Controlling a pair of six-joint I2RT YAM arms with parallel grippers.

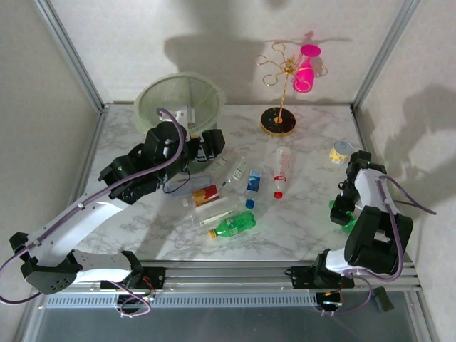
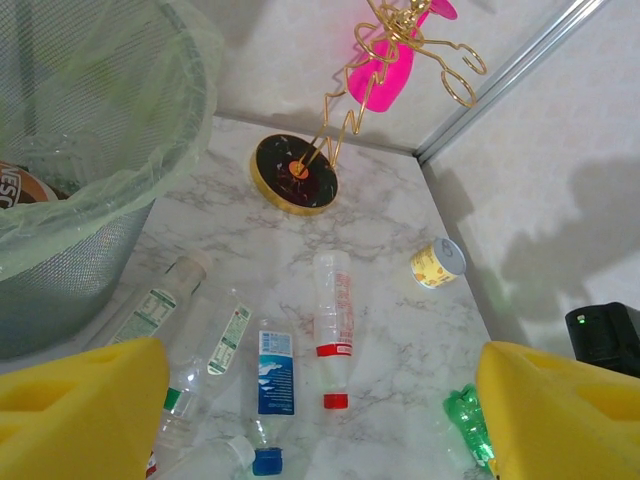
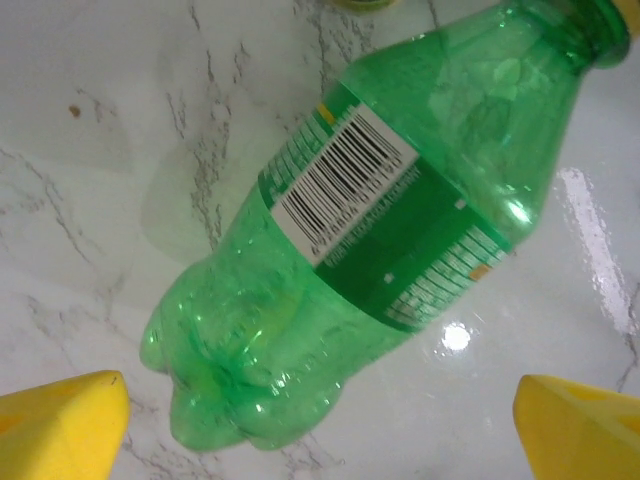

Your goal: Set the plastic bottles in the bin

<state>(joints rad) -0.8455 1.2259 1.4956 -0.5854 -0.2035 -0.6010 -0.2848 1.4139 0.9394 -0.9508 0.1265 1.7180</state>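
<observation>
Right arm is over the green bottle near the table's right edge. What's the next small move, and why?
Probably lower the right gripper straight down over the green bottle, then close. In the wrist view its yellow fingers stand wide open with the bottle's base end between them. The bottle lies on its side on the table, not yet gripped.
</observation>
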